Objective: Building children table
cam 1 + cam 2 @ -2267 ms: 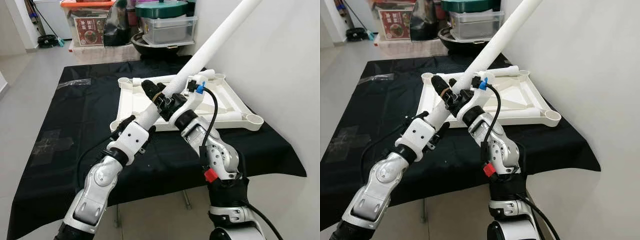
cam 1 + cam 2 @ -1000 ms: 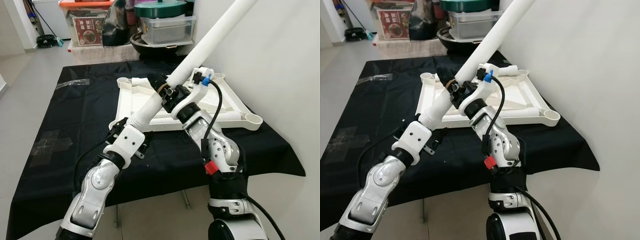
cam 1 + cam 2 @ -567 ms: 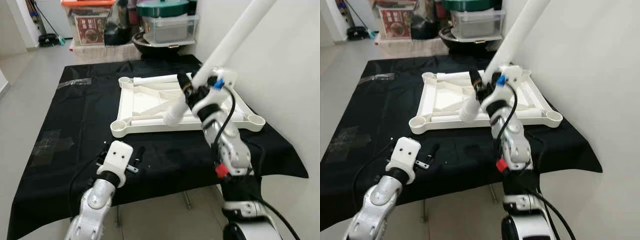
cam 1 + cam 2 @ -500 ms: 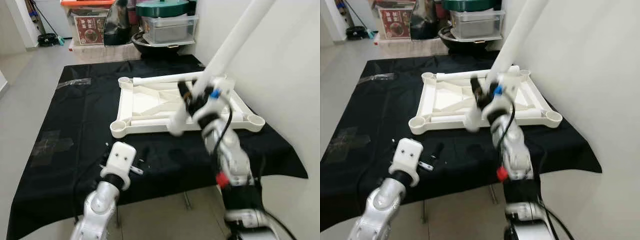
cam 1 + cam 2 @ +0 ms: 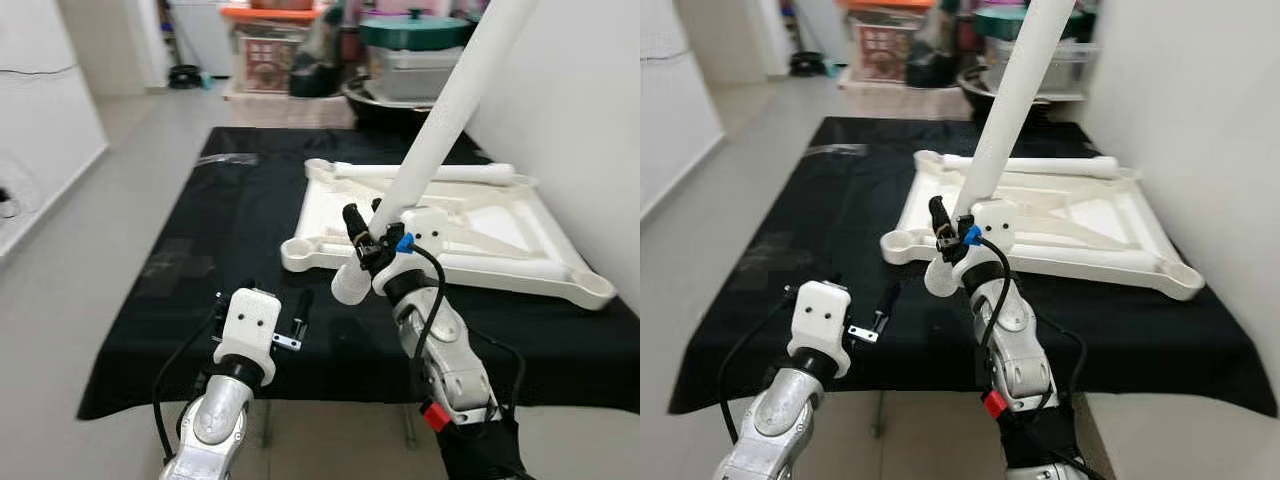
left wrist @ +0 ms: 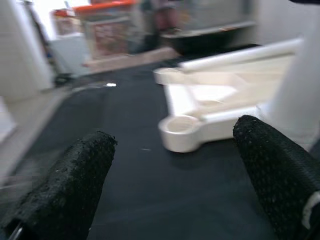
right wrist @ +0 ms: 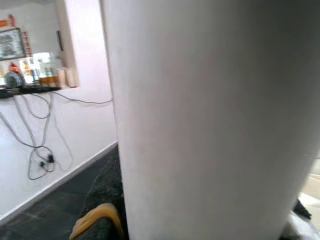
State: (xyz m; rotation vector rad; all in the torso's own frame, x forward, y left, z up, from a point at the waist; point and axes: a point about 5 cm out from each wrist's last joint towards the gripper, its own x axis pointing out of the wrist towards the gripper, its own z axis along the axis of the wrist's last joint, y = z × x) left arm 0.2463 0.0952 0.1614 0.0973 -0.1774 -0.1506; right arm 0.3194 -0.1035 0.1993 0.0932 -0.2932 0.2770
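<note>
Two silver arms [image 5: 215, 430] with rounded metal joints and white wrist housings [image 5: 247, 322] — black cables loop along both. The right arm [image 5: 445, 360] carries a blue clip [image 5: 403, 243] near its wrist and a red tab [image 5: 434, 416] lower down; the fingers [image 6: 70, 185] are black and rough-textured.

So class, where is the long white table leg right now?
The table leg is held upright and tilted in the right pincer, its lower end hovering beside the upturned tabletop's near-left corner socket.
</note>
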